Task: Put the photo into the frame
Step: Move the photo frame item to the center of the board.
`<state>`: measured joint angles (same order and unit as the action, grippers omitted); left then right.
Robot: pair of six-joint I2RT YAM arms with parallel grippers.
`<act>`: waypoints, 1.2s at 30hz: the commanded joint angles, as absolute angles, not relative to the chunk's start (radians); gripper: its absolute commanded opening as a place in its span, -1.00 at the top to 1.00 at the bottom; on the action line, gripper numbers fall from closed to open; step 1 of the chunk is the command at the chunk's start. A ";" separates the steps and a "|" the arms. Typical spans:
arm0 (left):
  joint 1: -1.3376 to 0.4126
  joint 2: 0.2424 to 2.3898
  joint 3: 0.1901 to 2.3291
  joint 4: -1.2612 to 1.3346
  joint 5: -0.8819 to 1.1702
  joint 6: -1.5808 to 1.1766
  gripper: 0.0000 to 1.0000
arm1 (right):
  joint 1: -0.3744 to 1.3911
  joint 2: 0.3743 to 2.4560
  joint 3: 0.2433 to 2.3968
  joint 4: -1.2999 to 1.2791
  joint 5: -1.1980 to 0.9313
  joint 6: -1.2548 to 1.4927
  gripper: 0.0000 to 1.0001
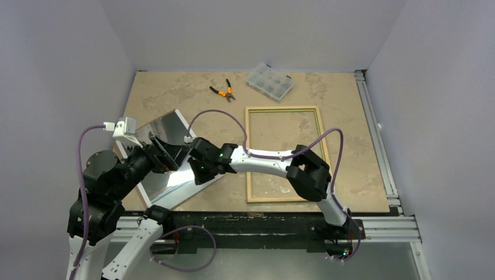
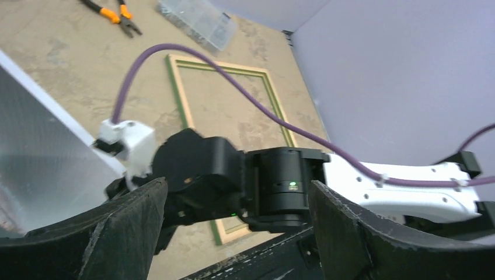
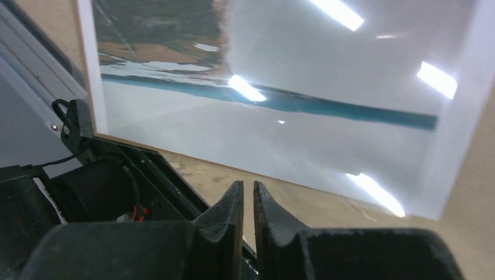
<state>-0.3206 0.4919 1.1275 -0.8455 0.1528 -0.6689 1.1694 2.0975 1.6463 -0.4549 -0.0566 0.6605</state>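
Diagonally laid photo (image 1: 166, 125), long axis near-right to far-left, left jaws spread, right jaws nearly together.

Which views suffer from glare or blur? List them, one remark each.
Right wrist view: bright light reflections streak the glossy photo, washing out its print. Left wrist view: the left tool's fingers loom blurred in the foreground. Top external view: evenly lit, sharp, the frame plain to see.
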 commanded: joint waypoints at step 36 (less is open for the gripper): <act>-0.313 0.541 1.085 -0.802 0.302 -0.703 -0.76 | 1.235 2.202 1.763 -0.602 0.233 0.762 1.00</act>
